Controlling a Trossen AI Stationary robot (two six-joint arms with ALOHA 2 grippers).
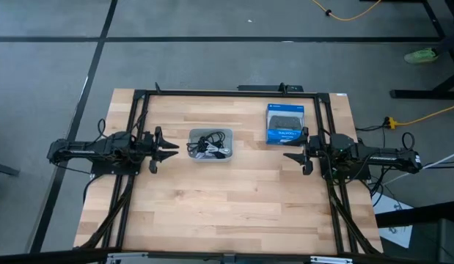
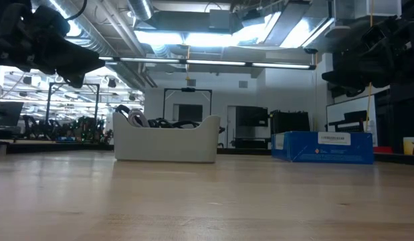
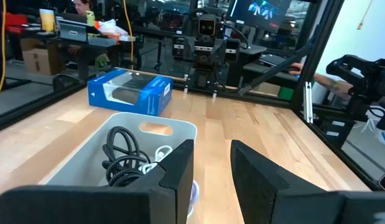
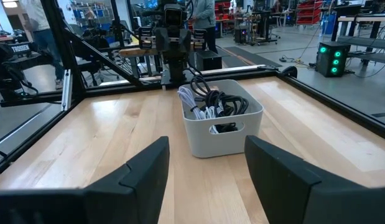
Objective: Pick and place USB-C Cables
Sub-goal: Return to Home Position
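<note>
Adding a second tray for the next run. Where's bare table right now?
Free: the table half away from tray and box, wholly bare; also the strip between tray and box, down to the right gripper. Crowded: left gripper, open, sits close beside the tray of cables; right gripper, open, close by the box.

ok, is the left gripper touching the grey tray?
Apart. The high view shows a strip of bare table between the left gripper and the grey tray.
</note>
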